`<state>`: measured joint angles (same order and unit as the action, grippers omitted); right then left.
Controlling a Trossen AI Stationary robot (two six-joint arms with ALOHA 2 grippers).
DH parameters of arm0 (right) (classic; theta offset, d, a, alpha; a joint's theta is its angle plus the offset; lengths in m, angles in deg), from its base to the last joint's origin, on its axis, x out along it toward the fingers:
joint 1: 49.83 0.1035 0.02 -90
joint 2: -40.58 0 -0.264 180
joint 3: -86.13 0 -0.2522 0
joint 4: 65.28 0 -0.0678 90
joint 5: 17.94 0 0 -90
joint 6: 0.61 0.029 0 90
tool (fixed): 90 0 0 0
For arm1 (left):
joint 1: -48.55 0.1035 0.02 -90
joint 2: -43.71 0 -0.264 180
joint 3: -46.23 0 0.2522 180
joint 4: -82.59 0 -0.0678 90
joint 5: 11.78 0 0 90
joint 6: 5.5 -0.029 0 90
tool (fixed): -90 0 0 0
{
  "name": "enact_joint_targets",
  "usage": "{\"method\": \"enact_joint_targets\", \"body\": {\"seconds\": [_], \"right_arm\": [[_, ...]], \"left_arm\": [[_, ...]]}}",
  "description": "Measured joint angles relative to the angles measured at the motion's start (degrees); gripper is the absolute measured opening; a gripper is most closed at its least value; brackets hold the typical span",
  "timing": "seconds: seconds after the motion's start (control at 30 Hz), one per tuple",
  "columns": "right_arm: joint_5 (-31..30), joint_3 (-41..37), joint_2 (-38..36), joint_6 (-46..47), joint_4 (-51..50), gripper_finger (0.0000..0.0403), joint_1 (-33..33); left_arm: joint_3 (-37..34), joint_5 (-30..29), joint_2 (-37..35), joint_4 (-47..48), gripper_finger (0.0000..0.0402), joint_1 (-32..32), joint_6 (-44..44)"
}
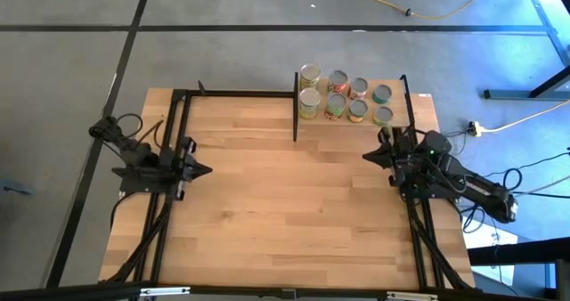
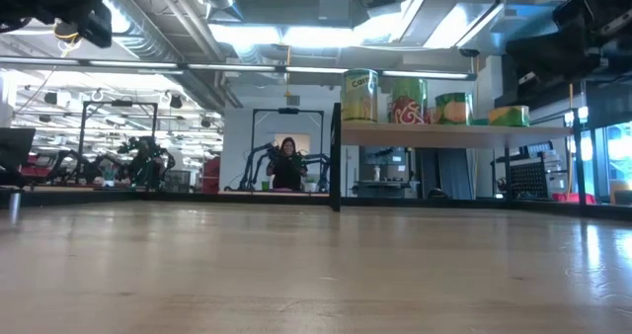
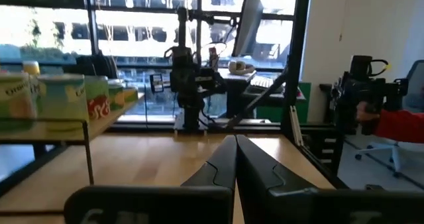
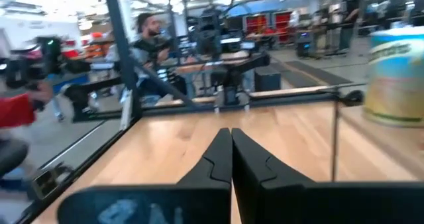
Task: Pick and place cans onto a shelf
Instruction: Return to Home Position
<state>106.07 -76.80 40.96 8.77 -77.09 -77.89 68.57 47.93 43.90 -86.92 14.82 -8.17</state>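
Standing upright on shelf, cans look placed, we judge; right gripper nearer them, left gripper opposite; both jaws closed, empty.

Cans stand in two rows on the shelf.

Straight down over the table, level from its top, close behind left end effector and right end effector, all sharing the shelf.
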Motion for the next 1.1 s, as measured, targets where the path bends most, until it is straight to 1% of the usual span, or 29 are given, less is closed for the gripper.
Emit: {"method": "enact_joint_targets", "body": {"seconds": [0.17,0.33,0.47,0.5,0.57,0.8,0.97,1.03,1.1], "right_arm": [[-3.06,-2.20,0.37,-2.94,0.37,0.0001,4.64],[-4.39,-2.27,1.95,-5.37,1.05,0.0000,8.77],[-4.46,-2.30,3.44,-5.24,0.94,0.0000,12.10],[-4.49,-2.30,4.03,-5.43,1.05,0.0001,12.95],[-4.70,-2.30,5.08,-6.00,0.97,0.0002,14.47],[-5.43,-2.35,9.38,-8.28,1.30,0.0003,20.15],[-5.98,-2.67,11.72,-8.42,2.26,0.0004,25.27],[-7.47,-2.67,12.17,-8.53,2.30,0.0004,26.84],[-10.91,-2.67,12.24,-8.99,2.43,0.0004,27.96]], "left_arm": [[-2.31,3.14,0.13,0.16,0.0000,2.04,3.57],[-8.06,5.37,0.13,-6.20,0.0000,3.66,4.65],[-8.13,6.91,0.31,-5.37,0.0000,4.86,6.63],[-8.13,8.33,0.31,-5.15,0.0000,5.11,6.63],[-8.13,11.05,0.24,-5.18,0.0000,5.41,6.59],[-8.13,13.68,0.28,-3.68,0.0000,5.76,6.15],[-8.13,18.01,0.28,-3.45,0.0000,5.76,4.70],[-8.13,18.02,0.28,-3.27,0.0000,5.76,3.57],[-8.13,18.02,0.28,-2.74,0.0000,5.76,2.81]]}}
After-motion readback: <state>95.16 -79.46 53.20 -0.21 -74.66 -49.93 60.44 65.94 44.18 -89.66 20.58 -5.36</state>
